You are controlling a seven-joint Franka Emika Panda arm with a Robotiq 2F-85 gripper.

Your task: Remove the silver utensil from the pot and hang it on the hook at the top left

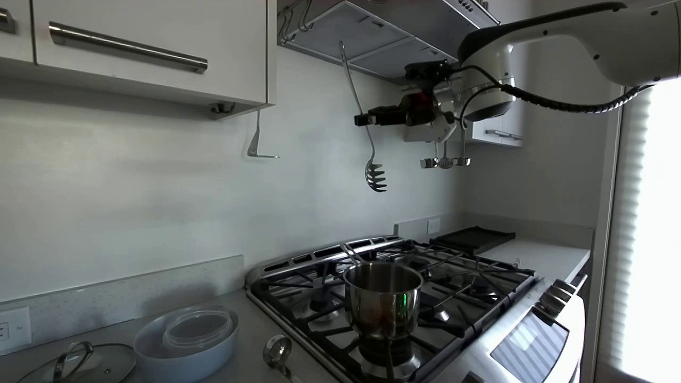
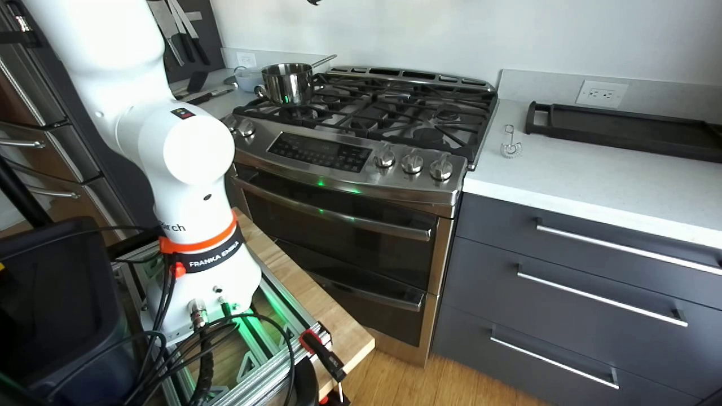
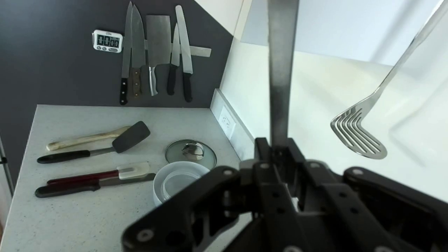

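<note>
The jaws are seen pinched together on the flat handle of the silver utensil [image 3: 282,70], with hardly any gap left on either side of the metal. The utensil is held in the air before the wall [image 1: 314,175], its long axis near upright: in an exterior view the top of the handle is tipped to the left, and the toothed head [image 1: 374,177] is carried lowermost, its teeth turned to the right. In the wrist view the handle is cut off by the top edge, and the lower part is hidden by the jaws. The handle's tip is seen against the underside of the range hood [image 1: 393,26]; whether the two are touching cannot be told. A slotted turner [image 3: 360,133] is seen hanging, its upper handle cut off in the wrist view and covered by the cabinet [image 1: 149,21] in an exterior view. Well below, the pot [image 1: 383,308] is set on the stove [image 2: 417,183], and its floor is hidden by its near side in both exterior views. On the desk [image 3: 87,217], a pale bowl [image 3: 183,165] is partly covered by the jaws in the wrist view, while a ladle [image 1: 276,351] is cut off by the bottom edge in an exterior view. A small dark shape [image 2: 313,2] at the top edge of an exterior view is too little shown to be identified.
</note>
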